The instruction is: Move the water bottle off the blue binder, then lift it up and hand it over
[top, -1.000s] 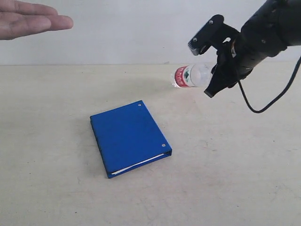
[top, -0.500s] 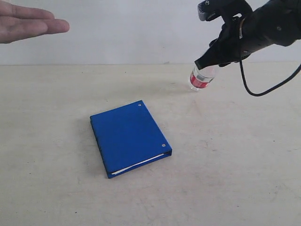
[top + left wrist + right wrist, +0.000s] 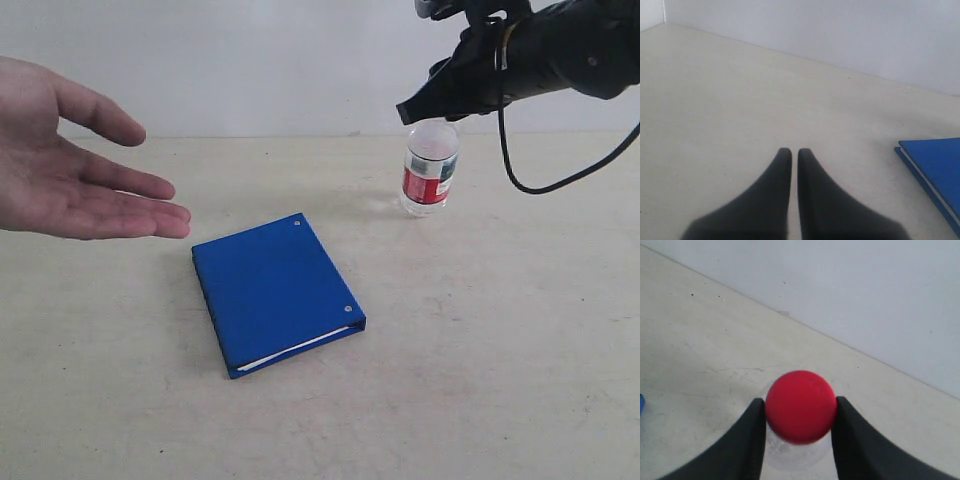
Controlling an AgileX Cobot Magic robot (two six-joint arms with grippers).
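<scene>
The water bottle [image 3: 430,172] stands upright to the right of and behind the blue binder [image 3: 275,290], its base at or just above the table. My right gripper [image 3: 434,118] reaches down from above and is shut on the bottle's top. In the right wrist view the red cap [image 3: 800,406] sits squeezed between both fingers of that gripper [image 3: 800,402]. The binder lies flat and closed with nothing on it; one corner of it [image 3: 935,162] shows in the left wrist view. There my left gripper [image 3: 794,151] hangs shut over bare table, holding nothing. It is out of the exterior view.
A person's open hand [image 3: 75,170], palm up, hovers at the left, just beyond the binder's left corner. A black cable [image 3: 530,185] loops under the right arm. A pale wall [image 3: 250,60] backs the beige table [image 3: 480,350].
The right gripper has turned the bottle from lying sideways in the air to upright and lowered it toward the table. The person's hand has come down and closer to the binder.
</scene>
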